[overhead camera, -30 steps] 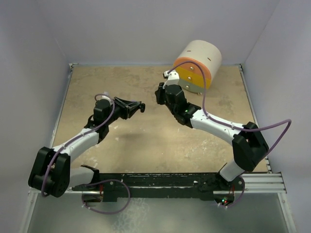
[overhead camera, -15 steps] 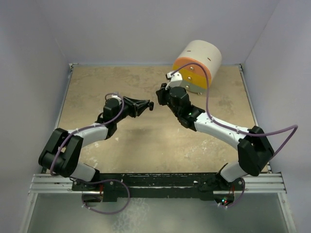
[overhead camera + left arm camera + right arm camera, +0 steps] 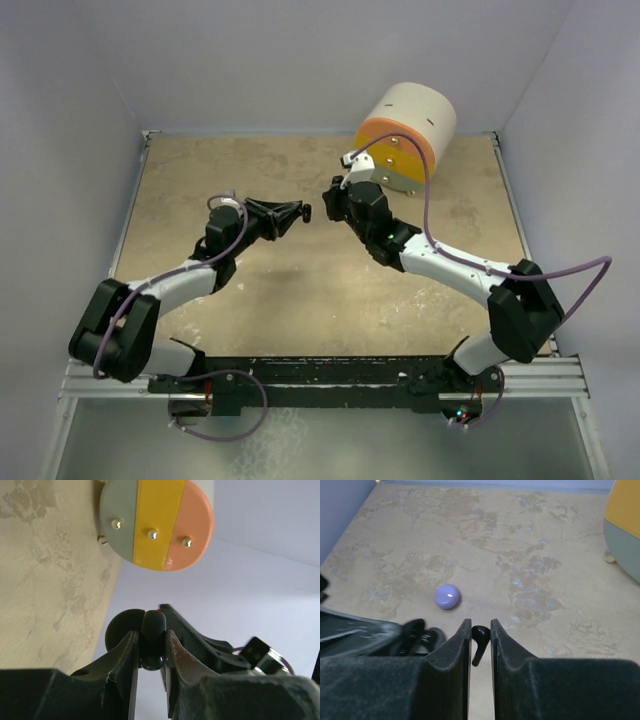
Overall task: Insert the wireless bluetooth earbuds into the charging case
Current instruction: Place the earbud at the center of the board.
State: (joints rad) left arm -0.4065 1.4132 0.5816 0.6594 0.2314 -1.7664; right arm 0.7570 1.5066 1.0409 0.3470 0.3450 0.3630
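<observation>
Mottled tan table (image 3: pixel 200 190) inside pale walls, with a striped drum (image 3: pixel 400 140) lying at its far edge. Over the last second the left arm has edged slightly inward and then back a little, the left gripper (image 3: pixel 303 211) staying close to the right gripper (image 3: pixel 330 195), which has barely shifted. The two now face each other in the air, near but apart. The left gripper is clamped tight on a small black rounded thing, probably the case (image 3: pixel 151 630); it shows only as a dark shape in its own wrist view and as a blur in the other, so I cannot tell whether its lid stands open. The right gripper is pinched narrow on a black earbud (image 3: pixel 479 635), head between the pads and stem hanging down. A lavender puck (image 3: pixel 446 596) sits on the table below, well apart from both, and no other earbuds show in any view. For the task, the approach looks about done: earbud and case are roughly tip to tip, but the left gripper is already drawing back. Both things hang unbraced in the air, so a slight misalignment could push the earbud out of the pinch
</observation>
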